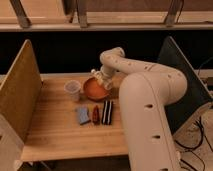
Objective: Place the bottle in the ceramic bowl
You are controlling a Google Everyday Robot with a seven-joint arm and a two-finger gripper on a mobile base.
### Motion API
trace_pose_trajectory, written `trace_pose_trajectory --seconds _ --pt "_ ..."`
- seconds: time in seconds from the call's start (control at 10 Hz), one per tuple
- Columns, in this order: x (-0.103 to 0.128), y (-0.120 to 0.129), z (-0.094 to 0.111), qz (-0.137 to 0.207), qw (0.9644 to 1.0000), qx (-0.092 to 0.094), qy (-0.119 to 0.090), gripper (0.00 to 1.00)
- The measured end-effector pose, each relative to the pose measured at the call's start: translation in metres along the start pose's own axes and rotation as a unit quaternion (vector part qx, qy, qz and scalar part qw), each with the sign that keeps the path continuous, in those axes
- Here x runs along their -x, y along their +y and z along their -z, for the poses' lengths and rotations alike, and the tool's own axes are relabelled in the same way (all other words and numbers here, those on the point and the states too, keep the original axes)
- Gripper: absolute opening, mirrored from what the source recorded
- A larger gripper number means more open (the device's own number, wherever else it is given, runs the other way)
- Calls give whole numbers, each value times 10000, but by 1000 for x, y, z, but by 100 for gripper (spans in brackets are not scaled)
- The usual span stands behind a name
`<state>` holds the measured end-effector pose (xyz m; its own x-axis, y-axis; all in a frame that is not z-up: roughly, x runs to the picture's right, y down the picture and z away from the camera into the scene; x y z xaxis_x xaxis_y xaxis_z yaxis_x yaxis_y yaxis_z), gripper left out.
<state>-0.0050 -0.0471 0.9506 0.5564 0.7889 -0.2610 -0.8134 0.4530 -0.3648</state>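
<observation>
The reddish-orange ceramic bowl (94, 90) sits on the wooden table, right of the cup. My gripper (100, 78) hangs over the bowl's far right rim, at the end of the white arm (145, 90) that reaches in from the right. It is shut on nothing that shows; a pale part of it sticks out to the left just above the rim. Nothing shows inside the bowl.
A translucent whitish cup (73, 88) stands left of the bowl. In front lie a blue item (83, 115), a small reddish-brown item (95, 114) and a black striped item (107, 112). A wooden panel (17, 95) walls the left side, a dark panel (176, 70) the right.
</observation>
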Motion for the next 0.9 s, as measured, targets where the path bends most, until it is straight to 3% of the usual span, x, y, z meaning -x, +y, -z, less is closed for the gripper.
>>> trace_pose_trajectory --seconds 0.4,0.6,0.9 --pt "0 36 -6 360 9988 335 4 5" --pt "0 36 -6 359 9988 336 6 8" --pt "0 36 -6 359 9988 335 6 36"
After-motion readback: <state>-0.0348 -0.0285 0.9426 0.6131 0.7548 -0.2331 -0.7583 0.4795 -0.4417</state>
